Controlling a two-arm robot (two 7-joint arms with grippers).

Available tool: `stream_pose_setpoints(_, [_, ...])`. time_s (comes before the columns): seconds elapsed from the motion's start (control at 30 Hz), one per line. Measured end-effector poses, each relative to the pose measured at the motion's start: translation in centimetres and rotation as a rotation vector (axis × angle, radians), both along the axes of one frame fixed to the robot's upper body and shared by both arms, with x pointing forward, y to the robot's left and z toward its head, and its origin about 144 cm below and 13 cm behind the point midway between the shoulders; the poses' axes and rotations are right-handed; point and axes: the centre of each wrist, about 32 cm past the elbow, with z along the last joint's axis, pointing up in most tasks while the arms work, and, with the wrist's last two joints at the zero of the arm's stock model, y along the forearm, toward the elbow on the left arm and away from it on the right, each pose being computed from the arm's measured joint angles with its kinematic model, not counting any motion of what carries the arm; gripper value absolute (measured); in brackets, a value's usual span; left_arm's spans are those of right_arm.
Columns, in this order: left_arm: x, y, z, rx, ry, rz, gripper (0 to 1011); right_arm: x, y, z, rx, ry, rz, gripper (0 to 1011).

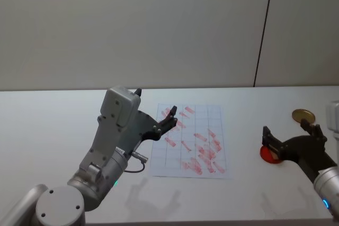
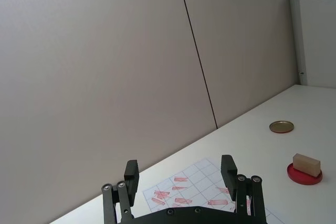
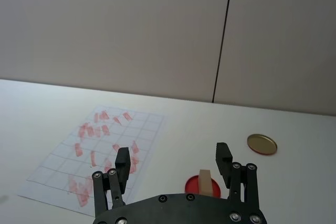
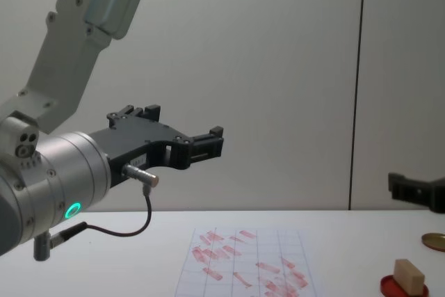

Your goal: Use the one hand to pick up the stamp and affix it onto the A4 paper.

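We found the stamp (image 3: 206, 181) standing on the round red ink pad (image 3: 192, 186), which lay on the white bench (image 1: 53, 125) to the right of the A4 paper (image 1: 212, 112) and well apart from it. From the chest view the stamp showed as a small tan block resting on the pad, its long side about level.

The right claw (image 3: 173, 153) hung in the air over the pad with its two black fingers spread wide and nothing between them. From its own wrist view the stamp sat below the gap, nearer one finger than the other. The chest view showed the claw clearly higher than the stamp, not touching it.

The left claw (image 2: 180, 163) was raised above the bench near the left edge of the paper, its fingers also spread and empty, pointing out over the sheet.

The paper lay flat, its faint grid covered with many red stamp marks, thickest toward the near right corner. A flat round gold disc (image 3: 261, 144) lay on the bench beyond the pad, apart from it.
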Motion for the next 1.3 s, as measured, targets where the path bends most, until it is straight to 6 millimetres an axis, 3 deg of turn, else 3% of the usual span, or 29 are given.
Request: stream_pose_setpoints(1.3, [0.0, 0.0, 0.0, 0.0, 0.0, 0.0, 993, 8.4, -0.9, -4.6, -0.015, 0.248, -0.142, 1001])
